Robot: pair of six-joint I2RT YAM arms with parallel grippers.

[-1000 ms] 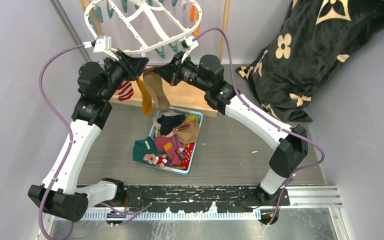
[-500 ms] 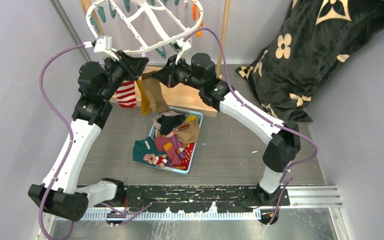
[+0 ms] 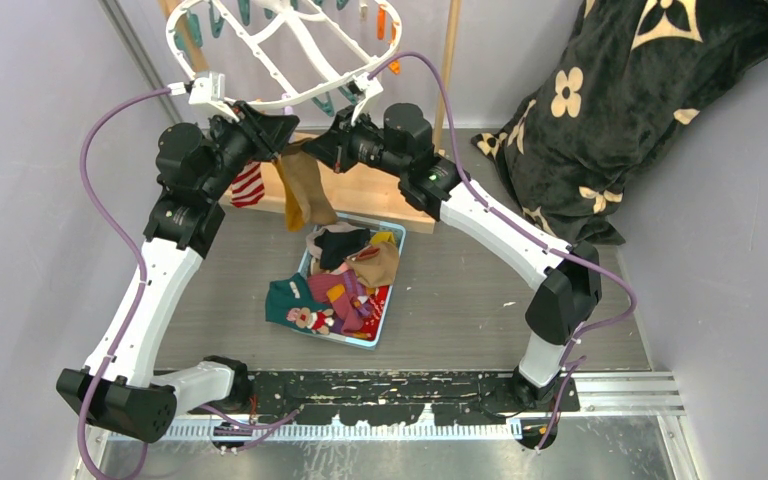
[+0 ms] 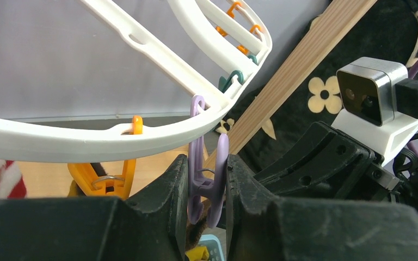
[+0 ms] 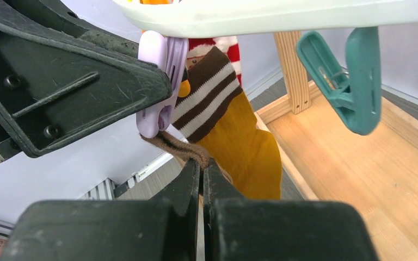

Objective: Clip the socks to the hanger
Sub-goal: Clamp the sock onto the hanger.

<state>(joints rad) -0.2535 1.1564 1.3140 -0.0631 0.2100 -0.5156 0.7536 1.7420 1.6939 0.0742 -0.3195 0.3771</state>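
The white hanger [image 3: 260, 102] hangs over the back of the table, with a lilac clip [image 4: 207, 179] dangling from its rim [image 4: 87, 138]. My left gripper [image 4: 207, 202] is shut on that clip, squeezing its upper arms. My right gripper [image 5: 201, 169] is shut on the edge of a tan-brown sock [image 5: 177, 148] and holds it just under the clip's [image 5: 160, 87] lower tips. Whether the sock sits between the tips I cannot tell. A mustard sock [image 5: 247, 147] with a brown-white cuff and a red-white striped sock [image 3: 248, 185] hang from the hanger. More socks [image 3: 335, 295] lie in a blue basket [image 3: 397, 236].
The light wooden stand [image 3: 370, 190] lies under the hanger, with its post [image 4: 299, 70] rising behind. A teal clip [image 5: 340, 81] and an orange clip [image 4: 106, 182] dangle near my fingers. The black flowered blanket [image 3: 640, 110] is heaped at the back right.
My right arm has shifted a little left and down, keeping the tan-brown sock close to the lilac clip. The hanger and the striped sock have swung a little. Both grips are unchanged.
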